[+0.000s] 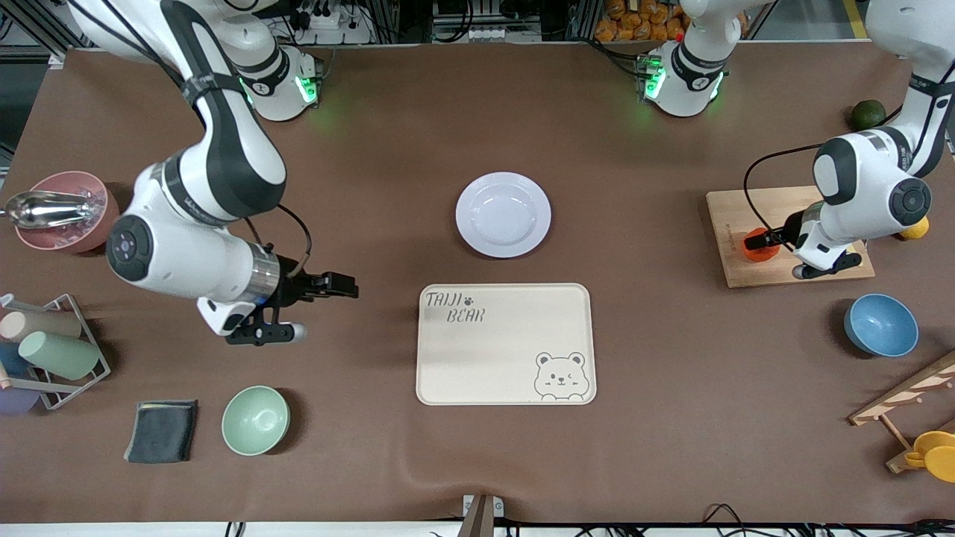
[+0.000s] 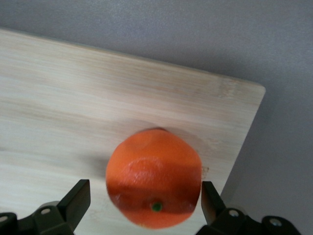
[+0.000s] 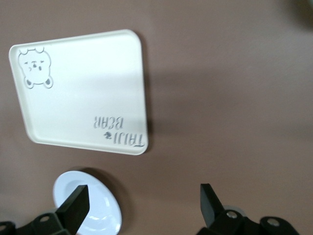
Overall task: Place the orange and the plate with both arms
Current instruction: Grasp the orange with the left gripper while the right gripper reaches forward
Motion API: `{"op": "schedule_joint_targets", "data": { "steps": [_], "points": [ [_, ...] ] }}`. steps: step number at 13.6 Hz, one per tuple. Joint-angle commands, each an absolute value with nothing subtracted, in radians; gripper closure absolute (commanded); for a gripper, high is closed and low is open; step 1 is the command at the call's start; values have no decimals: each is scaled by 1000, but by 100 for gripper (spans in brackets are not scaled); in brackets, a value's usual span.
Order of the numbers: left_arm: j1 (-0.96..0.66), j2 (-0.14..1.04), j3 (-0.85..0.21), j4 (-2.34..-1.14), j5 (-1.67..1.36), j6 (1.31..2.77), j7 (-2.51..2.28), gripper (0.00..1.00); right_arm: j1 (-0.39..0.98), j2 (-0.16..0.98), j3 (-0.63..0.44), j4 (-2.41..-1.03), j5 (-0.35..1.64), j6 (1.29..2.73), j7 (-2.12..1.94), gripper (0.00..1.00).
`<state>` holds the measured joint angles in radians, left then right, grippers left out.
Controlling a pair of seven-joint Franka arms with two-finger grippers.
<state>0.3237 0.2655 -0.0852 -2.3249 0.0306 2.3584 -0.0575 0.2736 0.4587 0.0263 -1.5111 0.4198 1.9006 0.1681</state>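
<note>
The table (image 1: pixel 671 418) is covered in brown. Below the left gripper (image 1: pixel 761 240) a wooden board (image 1: pixel 753 205) is laid, with a blue bowl (image 1: pixel 881 325) nearby. The plate (image 1: pixel 503 215) and a cream tray (image 1: pixel 505 344) are set between both grippers. Near the right gripper (image 1: pixel 339 286) a green bowl (image 1: pixel 255 420), a dark cloth (image 1: pixel 162 430) and a pink bowl (image 1: pixel 66 212) are seen.

A high front camera faces both arms across the desk (image 1: pixel 373 462), sharing the orange (image 2: pixel 154 183) close-up with the left wrist, and tray (image 3: pixel 83 93) and plate (image 3: pixel 98 215) with the right.
</note>
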Motion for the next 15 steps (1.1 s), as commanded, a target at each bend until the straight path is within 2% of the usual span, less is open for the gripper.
{"op": "schedule_joint_targets", "data": {
  "steps": [1,2,3,5,8,10,15],
  "points": [
    [330,307,-92,-2303,14,2385,-49,0,334,472,20,-1561,466,1934,176,0],
    [327,308,-92,-2301,14,2387,-49,0,359,471,20,-1609,468,1987,176,0],
    [325,310,-92,-2301,14,2387,-49,4,379,465,20,-1644,469,2032,181,0],
    [321,308,-97,-2299,14,2384,-49,78,391,468,20,-1657,471,2062,183,0],
    [324,290,-150,-2298,11,2361,-66,81,371,471,20,-1667,476,2072,183,0],
    [322,262,-230,-2296,-5,2304,-157,81,373,471,20,-1675,488,2079,181,0],
    [324,230,-576,-2269,-6,2208,-659,81,359,468,20,-1698,503,2077,169,0]
  ]
}}
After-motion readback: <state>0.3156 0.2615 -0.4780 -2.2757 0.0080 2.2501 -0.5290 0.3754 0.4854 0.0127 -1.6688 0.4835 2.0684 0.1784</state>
